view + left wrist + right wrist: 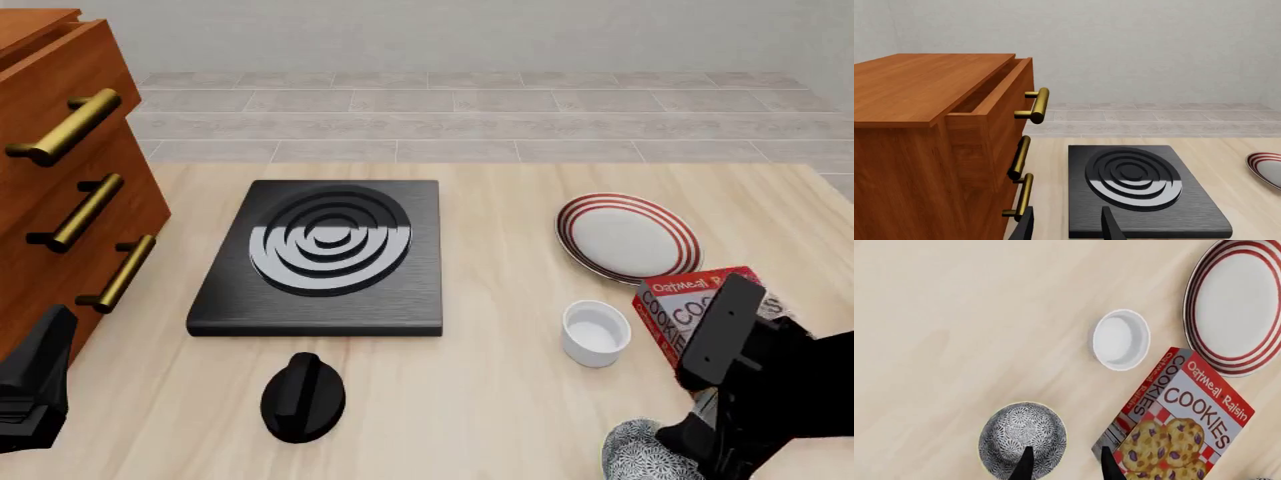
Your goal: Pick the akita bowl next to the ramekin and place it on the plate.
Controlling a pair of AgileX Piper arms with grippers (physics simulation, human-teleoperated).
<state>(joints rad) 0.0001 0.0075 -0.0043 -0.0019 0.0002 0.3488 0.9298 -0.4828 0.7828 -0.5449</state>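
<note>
The akita bowl (1022, 437), speckled black and white, stands on the table near the front edge (650, 452), with the white ramekin (1121, 339) (595, 332) just beyond it. Farther back right lies the red-striped plate (1237, 305) (627, 238), and its rim also shows in the left wrist view (1264, 167). My right gripper (1066, 467) hangs open above the bowl's rim, with one finger over the bowl and the other by the cookie box. It holds nothing. My left gripper (1067, 230) is open and empty, low at the front left beside the cabinet.
A cookie box (694, 305) lies between the plate and my right arm (754, 385), close beside the bowl. A black stove plate (327, 255) sits mid-table with a black knob (303, 395) in front. A wooden drawer cabinet (67, 180) fills the left side, its top drawer slightly open (997, 90).
</note>
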